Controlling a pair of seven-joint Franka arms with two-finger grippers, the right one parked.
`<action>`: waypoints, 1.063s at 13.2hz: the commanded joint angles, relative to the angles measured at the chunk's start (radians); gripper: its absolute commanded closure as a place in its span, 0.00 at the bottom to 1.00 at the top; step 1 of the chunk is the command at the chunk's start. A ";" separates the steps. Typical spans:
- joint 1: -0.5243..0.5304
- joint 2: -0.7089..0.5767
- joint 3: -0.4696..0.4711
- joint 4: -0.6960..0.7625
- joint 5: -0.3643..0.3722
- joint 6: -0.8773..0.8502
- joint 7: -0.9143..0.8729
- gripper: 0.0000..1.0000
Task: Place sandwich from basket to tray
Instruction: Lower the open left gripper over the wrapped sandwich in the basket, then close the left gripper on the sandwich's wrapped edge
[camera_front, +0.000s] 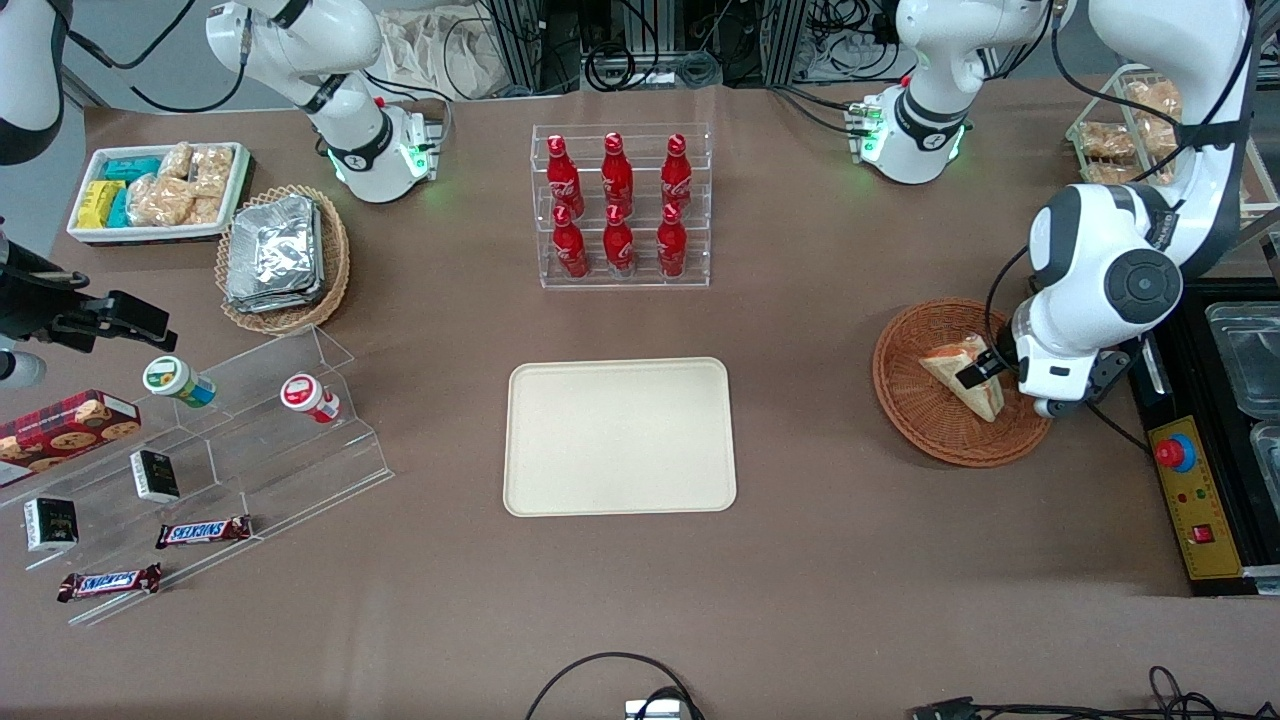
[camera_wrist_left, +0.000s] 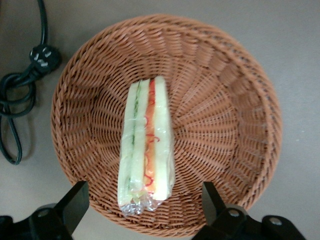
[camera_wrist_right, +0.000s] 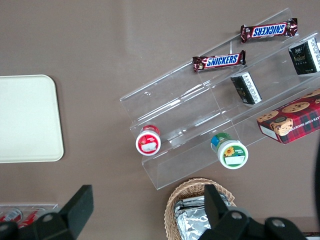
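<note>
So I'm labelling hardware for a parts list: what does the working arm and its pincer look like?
The left arm is glossy white with rounded joints, a dark grey round cap on one joint, black bands and black cables along it. Its pincer, above the basket, has black, wedge-shaped fingers, spread wide.

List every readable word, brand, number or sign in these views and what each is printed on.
"SNICKERS": two chocolate bars by the clear acrylic stand.
Too small or blurred: red bottles, two cups, black boxes, cookie box.
No text: sandwich, basket, tray.
The gripper hangs over the basket, fingers open.
</note>
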 joint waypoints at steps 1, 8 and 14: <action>0.027 -0.023 -0.007 -0.050 0.014 0.043 -0.058 0.00; 0.020 0.067 -0.008 -0.060 0.011 0.139 -0.147 0.00; 0.009 0.090 -0.016 -0.050 0.016 0.149 -0.176 1.00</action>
